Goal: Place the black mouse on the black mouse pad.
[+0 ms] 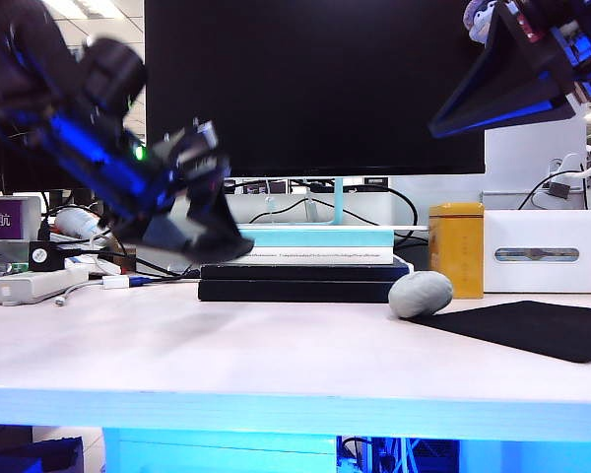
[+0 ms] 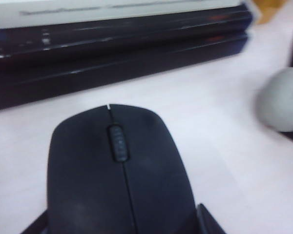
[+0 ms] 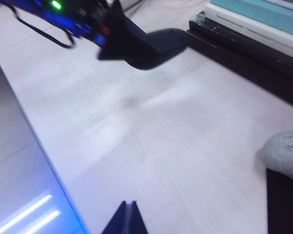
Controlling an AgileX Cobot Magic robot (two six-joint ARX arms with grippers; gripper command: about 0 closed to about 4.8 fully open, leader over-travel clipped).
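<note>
Half done, judging by positions: black mouse clamped in left gripper, aloft at nine o'clock. Remaining: carry to black mouse pad at four o'clock. Right gripper raised at one o'clock, apparently shut, empty.

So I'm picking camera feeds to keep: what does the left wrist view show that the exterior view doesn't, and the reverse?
Only the left wrist view shows the black mouse's scroll wheel and top shell, seated between the left gripper's fingers. Only the exterior view shows the monitor, the white box and the raised right gripper. Both show the black book stack, the yellow tin, the grey lump, the black mouse pad and the table.
</note>
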